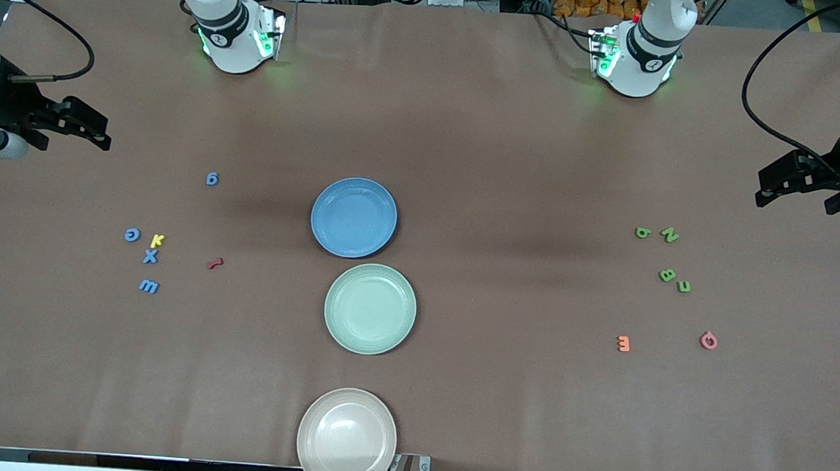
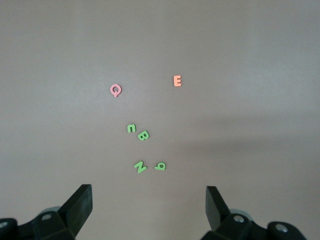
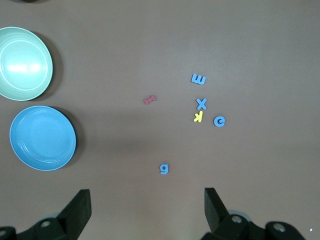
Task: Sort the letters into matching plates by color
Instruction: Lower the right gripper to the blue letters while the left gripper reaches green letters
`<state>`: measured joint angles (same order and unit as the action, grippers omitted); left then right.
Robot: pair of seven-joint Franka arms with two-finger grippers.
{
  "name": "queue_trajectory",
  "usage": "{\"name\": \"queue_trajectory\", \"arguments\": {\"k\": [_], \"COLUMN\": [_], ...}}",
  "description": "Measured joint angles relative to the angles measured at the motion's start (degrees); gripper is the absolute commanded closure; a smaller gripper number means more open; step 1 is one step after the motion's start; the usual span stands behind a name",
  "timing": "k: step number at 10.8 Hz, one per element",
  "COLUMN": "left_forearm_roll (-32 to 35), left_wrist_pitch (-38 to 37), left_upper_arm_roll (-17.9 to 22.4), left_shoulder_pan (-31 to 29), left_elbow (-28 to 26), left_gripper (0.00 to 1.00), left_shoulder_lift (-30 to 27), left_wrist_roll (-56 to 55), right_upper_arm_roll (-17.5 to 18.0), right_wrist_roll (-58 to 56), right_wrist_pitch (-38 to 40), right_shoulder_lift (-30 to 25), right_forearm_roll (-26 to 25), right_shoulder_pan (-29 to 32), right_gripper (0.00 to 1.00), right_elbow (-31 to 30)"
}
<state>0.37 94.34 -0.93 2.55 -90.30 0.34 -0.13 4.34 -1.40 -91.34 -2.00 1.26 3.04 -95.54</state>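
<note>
While flat, red letter (image 1: pixel 215 263) slants

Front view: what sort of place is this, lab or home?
Likely a robotics lab: two arm bases bolted along a paper-covered table, cables trailing, and toy letters laid out beside plates as for a test.

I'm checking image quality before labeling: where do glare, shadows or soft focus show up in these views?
Front view: a glare patch on the beige plate, soft broad shadows on the table beside the blue plate. Right wrist view: bright streaks on the green plate; the right gripper looks dark. Left wrist view: a faint shadow band near the green letters; letters sharp.
</note>
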Motion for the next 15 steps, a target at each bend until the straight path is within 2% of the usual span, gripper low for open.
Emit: {"name": "queue_trajectory", "arguments": {"k": [3,5,9,12,15], "left_forearm_roll": [0.0,0.0,0.0,0.0,0.0], "left_wrist_pitch": [0.0,0.0,1.8,12.7,28.7], "left_upper_arm_roll": [0.1,0.2,0.3,0.4,0.1], "left_shoulder_pan": [-0.3,-0.3,-2.1,-4.7,-5.5], "left_elbow": [0.1,0.1,-2.5,-12.7,-27.1], "left_gripper": [0.00,0.00,0.00,0.00,0.00], "left_shoulder_lift": [0.0,0.6,4.7,6.4,6.1], "left_wrist_roll": [0.0,-0.3,-0.9,-0.9,-0.7], "right_upper_arm_roll": [-0.1,-0.3,-0.7,-0.9,-1.1], "right_wrist_roll": [0.0,0.0,-0.1,-0.4,-7.9], "right_wrist_pitch": [-1.6,-5.6,-22.0,-27.4,-33.9], "right_shoulder_lift": [0.0,0.1,2.9,7.4,12.9], "right_forearm_roll": [0.0,0.0,-0.6,-3.6,-5.5], "right_shoulder_pan": [0.0,0.4,1.4,2.8,6.3], "right_gripper": [0.00,0.00,0.00,0.00,0.02], "right_elbow": [-1.4,-5.0,-17.0,-18.2,-18.4]}}
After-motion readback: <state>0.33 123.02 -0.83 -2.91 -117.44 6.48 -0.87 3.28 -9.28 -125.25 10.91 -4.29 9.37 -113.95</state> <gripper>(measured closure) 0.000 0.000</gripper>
